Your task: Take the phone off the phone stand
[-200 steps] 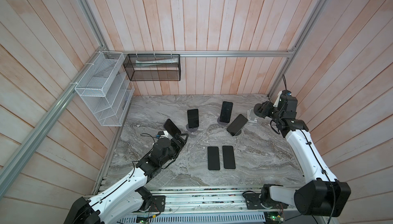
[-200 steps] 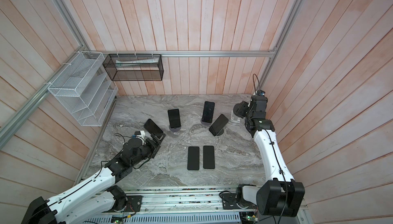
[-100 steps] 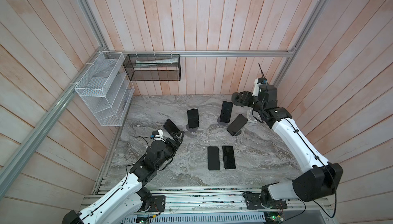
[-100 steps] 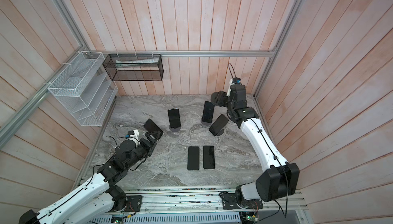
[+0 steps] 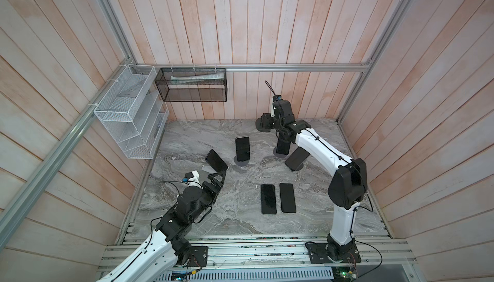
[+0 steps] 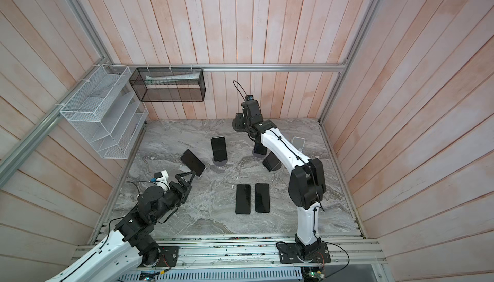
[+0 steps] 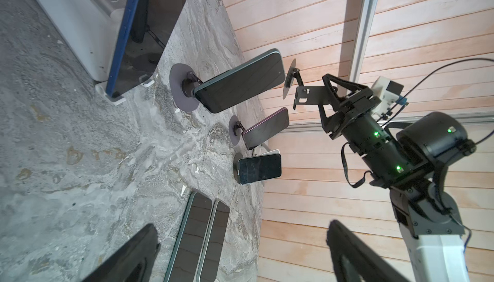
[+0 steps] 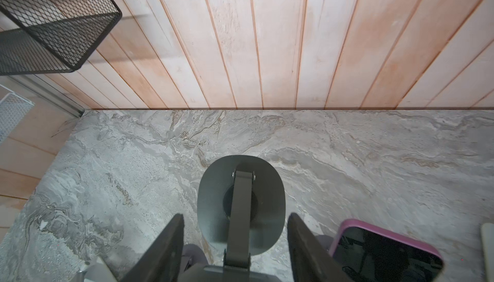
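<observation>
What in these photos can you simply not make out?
- In a top view: the pale item in the black mesh wall basket, too small to identify.
- In a top view: the tilted black phone on a round stand, largely hidden behind the right arm's white link.
- Left wrist view: the blue-edged black phone, one end cut off by the picture edge.

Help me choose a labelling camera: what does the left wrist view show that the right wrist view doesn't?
Only left wrist: two phones lying flat, a teal phone on its stand, the right arm. Only right wrist: the black mesh basket. Both: the empty grey stand between the right fingers, and the marble table.
</observation>
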`<state>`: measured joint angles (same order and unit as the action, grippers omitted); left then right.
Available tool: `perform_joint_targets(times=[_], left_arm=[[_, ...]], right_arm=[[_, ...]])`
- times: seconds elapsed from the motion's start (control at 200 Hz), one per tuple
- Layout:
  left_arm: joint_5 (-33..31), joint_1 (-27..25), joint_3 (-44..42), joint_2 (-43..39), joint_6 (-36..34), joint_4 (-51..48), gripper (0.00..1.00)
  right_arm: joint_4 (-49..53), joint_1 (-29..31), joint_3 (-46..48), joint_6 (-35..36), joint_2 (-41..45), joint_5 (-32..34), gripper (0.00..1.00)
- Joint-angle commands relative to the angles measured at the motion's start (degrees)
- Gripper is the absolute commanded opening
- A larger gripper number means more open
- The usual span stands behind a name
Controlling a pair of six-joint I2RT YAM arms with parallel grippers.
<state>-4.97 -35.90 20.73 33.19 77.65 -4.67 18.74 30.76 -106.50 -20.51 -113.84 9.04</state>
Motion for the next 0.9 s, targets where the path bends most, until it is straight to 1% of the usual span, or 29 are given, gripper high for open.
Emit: perform_joint_targets(times=[0.0,0.12,0.29,0.365,0.555,0.645,0.725,0.895], left_arm=[[-0.7,0.3,1.8,-0.7,-2.4,-2.8,1.00],[-1.1,0.3,2.6,-1.8,-3.5,-5.4,1.00],[-0.1,0.3,0.2,-5.5,-2.5,-7.0,1.00],[-0.8,0.3,0.0,-6.7,-3.0,-8.0,1.00],[-2.1,0.3,1.8,-6.6,-5.5,-10.0,1.00],[-1.2,0.3,1.8,-5.7,-4.5,-10.6,1.00],[-0.1,0.3,1.9,-5.2,-3.8,-11.3,1.00],[-0.7,0.3,1.3,-7.5,-2.0,-13.8,1.00]], right_arm=[[1.3,0.4,-2.3,-0.6,-1.5,2.6,0.48],[0.2,1.0,-2.1,-1.0,-3.1,4.0,0.48],[1.5,1.2,-5.5,-0.8,-7.3,5.3,0.48],[2.3,1.3,-7.1,-0.9,-9.2,5.7,0.48],[4.3,1.2,-11.5,0.4,-13.4,6.5,0.48],[5.8,1.0,-14.6,-0.2,-16.2,5.2,0.48],[6.8,1.0,-17.1,0.0,-18.4,5.5,0.49],[7.6,0.7,-19.9,0.6,-21.9,5.2,0.49]])
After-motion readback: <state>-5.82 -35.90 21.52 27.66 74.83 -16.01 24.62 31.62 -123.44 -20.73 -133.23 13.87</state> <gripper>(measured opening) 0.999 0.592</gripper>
